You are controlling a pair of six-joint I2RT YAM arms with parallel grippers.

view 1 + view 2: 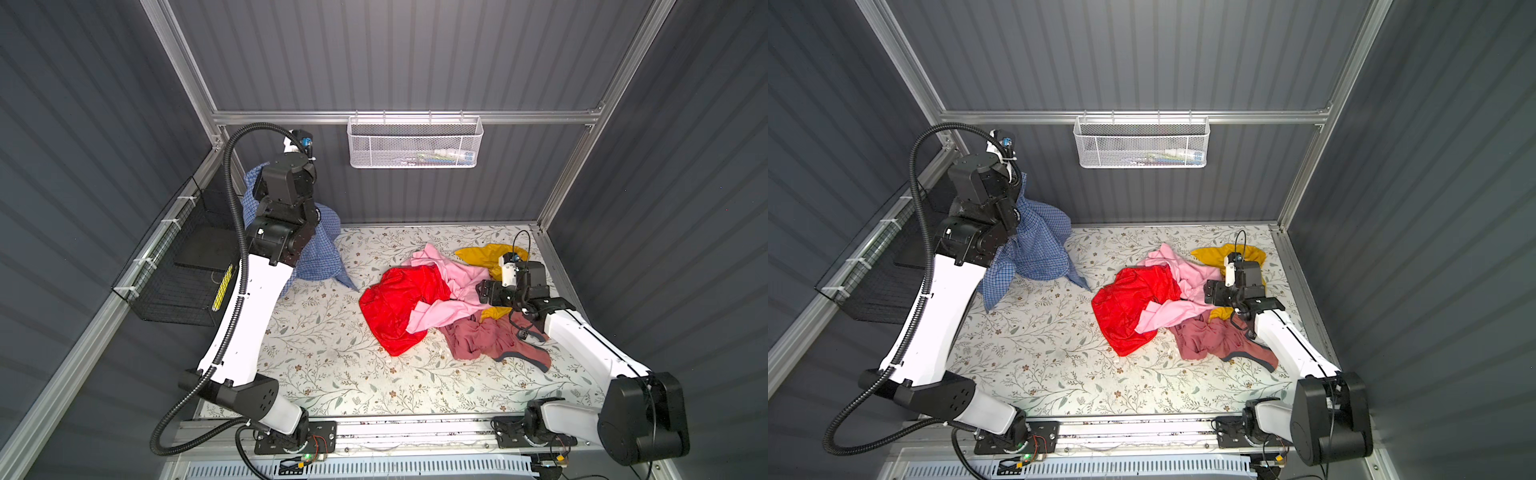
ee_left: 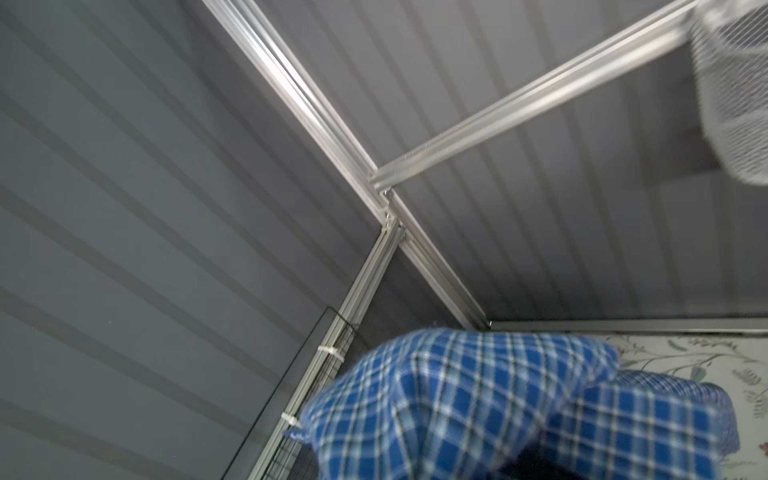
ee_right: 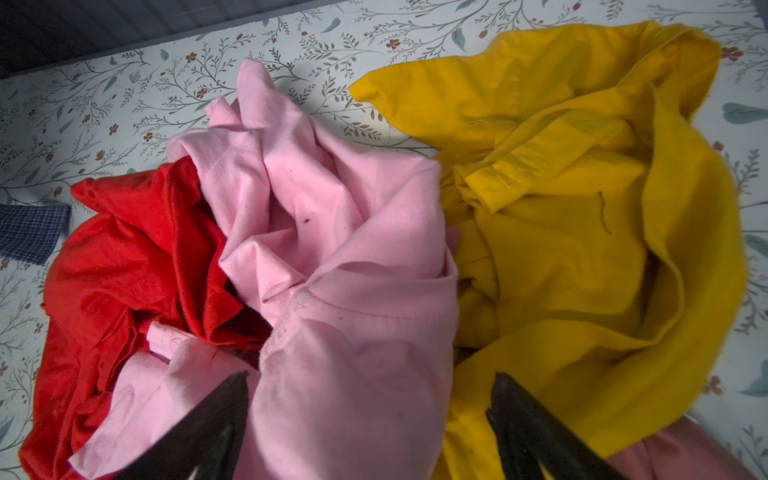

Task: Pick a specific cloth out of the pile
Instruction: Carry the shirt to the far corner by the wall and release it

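Two arms reach over the flowered bench [image 1: 332,365]. The left one stands high at the back left corner, and the cloth [image 1: 320,249] hangs from its end in a bunched cone. It is blue with a fine dark-and-white check. Its lower folds touch the bench, and one pointed corner trails toward the pile [image 1: 436,303] without reaching it.

In the left wrist view the checked fabric fills the lower part. Only a dark sliver, probably the left claw [image 2: 536,462], shows through the folds. The left claw is clenched on the cloth's top.

The pile lies right of middle and well apart from the hanging cloth. It holds a red garment [image 1: 395,311] on its left and a pink garment [image 1: 453,291] draped over that. A yellow garment [image 1: 482,253] lies at the back and a rose garment [image 1: 486,338] at the front.

The right claw [image 3: 370,415] sits low over the pink garment with its jaws spread wide. Pink fabric lies between the two dark fingers [image 3: 199,428], and nothing is pinched. The right wrist view also shows a small corner of the cloth [image 3: 29,232] lying flat on the bench beside the red garment.
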